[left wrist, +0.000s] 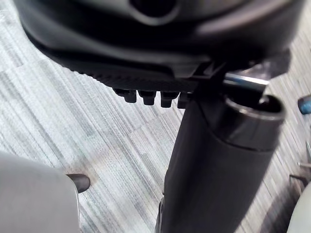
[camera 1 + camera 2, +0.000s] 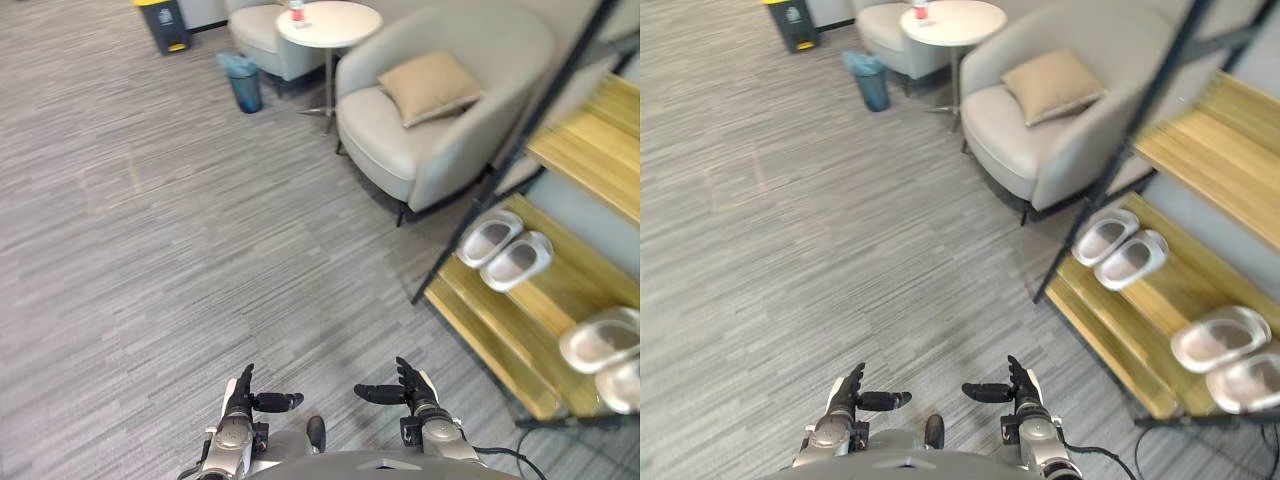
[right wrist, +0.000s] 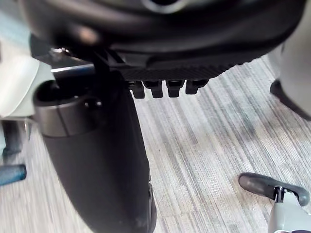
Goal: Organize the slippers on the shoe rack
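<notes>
Both head views look steeply down onto the carpet (image 2: 150,250), facing the armchair (image 2: 450,110), with the shoe rack (image 2: 500,335) right of it; they share nearly everything. Each wrist view peers along the left hand (image 1: 146,48) or right hand (image 3: 170,43) from very close at carpet.

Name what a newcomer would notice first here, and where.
Two pairs of pale slippers lie on a low wooden shelf of the shoe rack at right. Beyond it stands a grey armchair with a tan cushion. The left robot hand and right robot hand hang open above the carpet.
</notes>
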Available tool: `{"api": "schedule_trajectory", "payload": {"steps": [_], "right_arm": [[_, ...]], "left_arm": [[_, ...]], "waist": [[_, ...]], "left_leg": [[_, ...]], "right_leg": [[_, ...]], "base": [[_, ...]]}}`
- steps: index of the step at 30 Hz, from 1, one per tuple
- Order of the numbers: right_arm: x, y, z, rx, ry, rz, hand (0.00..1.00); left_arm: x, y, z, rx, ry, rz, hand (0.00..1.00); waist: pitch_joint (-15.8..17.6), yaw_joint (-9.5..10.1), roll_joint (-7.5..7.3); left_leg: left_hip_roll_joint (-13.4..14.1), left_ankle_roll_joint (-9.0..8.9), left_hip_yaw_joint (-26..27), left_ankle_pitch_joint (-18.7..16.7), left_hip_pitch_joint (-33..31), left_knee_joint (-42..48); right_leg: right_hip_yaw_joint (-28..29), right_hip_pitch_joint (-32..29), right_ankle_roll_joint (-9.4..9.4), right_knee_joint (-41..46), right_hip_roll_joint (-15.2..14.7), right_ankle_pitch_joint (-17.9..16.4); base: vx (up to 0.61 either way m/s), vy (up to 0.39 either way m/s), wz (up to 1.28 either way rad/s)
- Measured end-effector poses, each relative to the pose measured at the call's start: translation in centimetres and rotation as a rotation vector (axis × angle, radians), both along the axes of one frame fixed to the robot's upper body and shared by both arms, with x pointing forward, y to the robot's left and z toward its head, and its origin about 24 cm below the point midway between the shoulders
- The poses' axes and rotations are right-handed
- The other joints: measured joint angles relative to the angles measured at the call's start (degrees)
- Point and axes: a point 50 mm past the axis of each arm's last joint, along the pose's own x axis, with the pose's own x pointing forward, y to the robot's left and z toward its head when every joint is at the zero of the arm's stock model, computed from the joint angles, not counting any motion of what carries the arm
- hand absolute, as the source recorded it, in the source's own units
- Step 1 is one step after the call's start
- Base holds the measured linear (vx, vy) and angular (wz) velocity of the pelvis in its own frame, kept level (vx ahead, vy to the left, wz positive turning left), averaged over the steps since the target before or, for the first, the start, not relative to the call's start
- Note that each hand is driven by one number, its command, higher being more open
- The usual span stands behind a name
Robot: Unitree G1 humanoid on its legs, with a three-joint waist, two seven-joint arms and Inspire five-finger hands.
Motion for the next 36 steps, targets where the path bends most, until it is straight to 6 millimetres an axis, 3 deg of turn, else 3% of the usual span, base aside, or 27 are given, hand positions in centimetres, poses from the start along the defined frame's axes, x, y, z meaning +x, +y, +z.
{"api": "schedule_trajectory", "payload": {"steps": [2, 3, 5, 6, 7, 8, 9, 10, 11, 12, 15, 18, 19, 20, 21, 23, 25, 26, 28, 29, 30, 33, 36], "right_arm": [[0.2, -0.1, 0.2, 0.000, -0.013, -0.001, 1.00], [0.5, -0.3, 0.3, -0.004, -0.023, 0.001, 1.00], [0.6, -0.4, 0.5, -0.005, -0.035, 0.000, 1.00], [0.4, -0.5, 0.4, -0.006, -0.033, -0.001, 1.00], [0.0, -0.7, 0.3, -0.008, -0.022, -0.003, 1.00], [-0.1, -1.2, 0.2, -0.019, -0.018, -0.008, 1.00], [0.1, -1.5, 0.3, -0.023, -0.021, -0.021, 1.00], [0.2, -1.6, 0.3, -0.023, -0.019, -0.025, 1.00], [0.1, -1.3, 0.2, -0.019, -0.010, -0.021, 1.00], [-0.1, -1.0, 0.1, -0.009, -0.005, -0.024, 1.00], [-0.1, -0.8, 0.1, 0.002, -0.007, -0.038, 1.00], [0.3, -1.0, 0.2, 0.001, -0.013, -0.049, 1.00], [0.2, -1.0, 0.2, 0.002, -0.008, -0.050, 1.00], [-0.2, -1.0, 0.0, 0.000, 0.003, -0.053, 1.00], [-0.7, -1.2, -0.2, -0.006, 0.017, -0.061, 1.00], [-0.4, -0.2, -0.1, 0.016, 0.018, -0.065, 1.00], [0.3, 0.3, 0.1, 0.027, 0.001, -0.059, 1.00], [0.4, 0.5, 0.2, 0.027, -0.001, -0.050, 1.00], [0.5, 0.7, 0.1, 0.023, 0.000, -0.028, 1.00], [0.4, 0.8, 0.1, 0.020, 0.004, -0.018, 1.00], [0.4, 1.0, 0.1, 0.023, 0.004, 0.006, 1.00], [0.9, 1.4, 0.5, 0.027, -0.030, 0.038, 1.00], [1.7, 1.4, 1.0, 0.028, -0.072, 0.045, 1.00]], "left_arm": [[0.1, 0.3, 0.0, 0.001, 0.000, 0.010, 1.00], [0.1, 0.3, 0.0, 0.004, 0.003, 0.017, 1.00], [-0.4, 0.7, -0.1, 0.018, 0.014, 0.020, 1.00], [-0.5, 1.1, -0.1, 0.031, 0.018, 0.018, 1.00], [-0.6, 0.9, -0.2, 0.030, 0.020, 0.022, 1.00], [-0.6, 0.6, -0.2, 0.024, 0.013, 0.038, 1.00], [-0.8, 0.0, -0.3, 0.011, 0.014, 0.041, 1.00], [-0.7, -0.2, -0.3, -0.004, 0.010, 0.055, 1.00], [-0.6, 0.0, -0.2, -0.010, 0.000, 0.081, 1.00], [-0.5, 0.3, 0.0, -0.011, -0.014, 0.117, 1.00], [0.2, 0.5, 0.4, -0.002, -0.041, 0.110, 1.00], [1.3, 0.4, 0.7, -0.002, -0.068, 0.100, 1.00], [1.8, 0.6, 1.0, 0.006, -0.081, 0.088, 1.00], [2.0, 0.6, 1.1, 0.015, -0.086, 0.073, 1.00], [2.1, 0.4, 1.1, 0.015, -0.091, 0.057, 1.00], [2.3, 1.2, 1.4, 0.041, -0.098, 0.050, 1.00], [1.9, 1.5, 1.2, 0.046, -0.081, 0.059, 1.00], [1.7, 1.5, 1.0, 0.045, -0.073, 0.063, 1.00], [1.2, 1.4, 0.8, 0.039, -0.056, 0.062, 1.00], [0.9, 1.1, 0.6, 0.031, -0.043, 0.059, 1.00], [0.5, 1.2, 0.4, 0.038, -0.025, 0.057, 1.00], [0.0, 1.2, 0.1, 0.042, -0.002, 0.053, 1.00], [-0.2, 0.9, -0.1, 0.032, 0.018, 0.050, 1.00]], "waist": [[0.6, -0.30, -0.46], [0.8, -0.47, -0.48], [0.9, -1.62, -1.18], [0.6, -2.03, -2.06], [0.1, -2.02, -2.05], [-0.4, -1.34, -0.58], [-0.6, -1.58, 1.23], [-0.5, -1.62, 1.79], [-0.2, -1.54, 1.98], [0.2, -1.38, 1.73], [0.7, -0.86, 0.78], [1.3, -0.51, 0.15], [1.7, -0.44, -0.27], [1.6, -0.41, -0.27], [1.4, -0.23, -0.39], [0.8, 0.15, -3.55], [0.7, 0.43, -3.51], [0.8, 0.73, -3.05], [1.3, 0.69, -2.41], [1.7, 0.37, -1.81], [1.9, -0.24, -1.61], [2.4, -1.58, -0.83], [2.7, -2.41, -0.97]], "left_leg": [[-0.1, -0.38, -5.0, -0.6, 0.3, 0.1], [-0.3, -0.54, -7.2, -1.4, 0.7, 0.3], [-2.1, -1.31, -12.9, -4.0, 0.5, 3.0], [-3.7, -1.85, -16.3, -5.9, 0.3, 5.7], [-3.6, -3.24, -18.6, -7.3, 0.1, 7.5], [-2.3, -5.65, -19.2, -9.0, -1.2, 9.9], [-0.7, -9.82, -16.5, -11.0, -3.9, 14.0], [0.4, -12.55, -13.2, -11.7, -5.5, 16.9], [2.6, -13.34, -6.3, -11.8, -7.3, 22.5], [6.6, -12.51, 3.8, -12.2, -9.3, 30.7], [13.5, -8.63, 17.8, -14.3, -12.0, 39.0], [15.0, -7.82, 21.9, -14.6, -15.5, 33.3], [14.8, -6.33, 23.8, -12.6, -17.3, 27.4], [14.5, -4.27, 26.6, -7.2, -18.1, 21.5], [13.9, -2.58, 27.3, -1.9, -18.9, 19.0], [10.2, -2.08, 26.5, -3.2, -18.8, 17.8], [9.1, -1.02, 26.3, -5.8, -17.9, 18.8], [8.7, -0.94, 25.9, -7.7, -15.9, 18.9], [7.8, -0.74, 24.5, -9.5, -10.7, 17.1], [7.5, -0.76, 23.6, -10.2, -7.5, 15.6], [7.2, -0.69, 22.3, -10.7, -3.1, 12.9], [7.3, -0.98, 20.1, -10.9, 3.9, 7.0], [7.5, -2.95, 17.2, -12.4, 8.2, 3.8]], "right_leg": [[8.2, -4.5, 1.10, -3.5, 7.0, -0.2], [11.3, -6.2, 1.97, -5.7, 8.9, 0.4], [15.8, -6.9, 3.60, -11.8, 9.8, 1.6], [16.2, -6.6, 2.92, -11.0, 9.2, 3.6], [14.2, -6.0, 1.09, -10.2, 9.3, 3.0], [11.4, -5.0, 0.60, -11.5, 10.1, 2.5], [8.6, -3.2, -0.33, -13.6, 11.1, 3.1], [7.4, -1.6, -0.59, -14.9, 11.9, 3.2], [6.3, 1.5, -1.00, -17.4, 13.0, 3.1], [5.0, 5.8, -1.69, -20.0, 14.2, 2.8], [2.6, 12.2, -2.46, -24.4, 14.8, 2.3], [0.5, 15.3, -2.03, -27.8, 14.0, 2.2], [-1.7, 16.7, -0.84, -28.0, 13.1, 1.9], [-3.6, 18.0, 0.74, -27.9, 12.9, 1.5], [-4.9, 19.1, 2.42, -27.7, 12.8, 0.7], [-5.8, 19.3, 4.98, -27.3, 9.8, 1.3], [-5.3, 18.7, 6.78, -22.5, 8.3, 2.4], [-4.5, 16.8, 7.37, -14.2, 6.5, 3.0], [-2.7, 11.9, 4.15, 3.7, 2.7, 9.5], [-0.6, 8.7, 2.19, 12.4, 1.4, 7.7], [1.9, 4.8, 1.86, 18.1, 2.3, 3.3], [2.2, -2.3, 0.26, 13.0, 6.2, -1.0], [1.9, -8.6, 1.82, -6.7, 9.8, 1.4]], "base": [[0.13, -0.119, 1.18], [0.16, -0.172, 1.44], [0.19, -0.259, 1.57], [0.21, -0.288, 1.67], [0.28, -0.286, 1.51], [0.38, -0.267, 1.29], [0.32, -0.199, 1.06], [0.33, -0.179, 0.95], [0.35, -0.174, 0.76], [0.41, -0.199, 0.62], [0.32, -0.111, 0.43], [0.30, -0.007, 0.42], [0.41, 0.079, 0.75], [0.50, 0.116, 0.95], [0.39, 0.092, 0.92], [0.47, 0.152, 0.74], [0.47, 0.208, 0.37], [0.45, 0.251, 0.29], [0.45, 0.226, 0.32], [0.42, 0.119, 0.47], [0.41, 0.093, 0.47], [0.41, 0.022, 0.45], [0.42, -0.078, 0.61]]}}
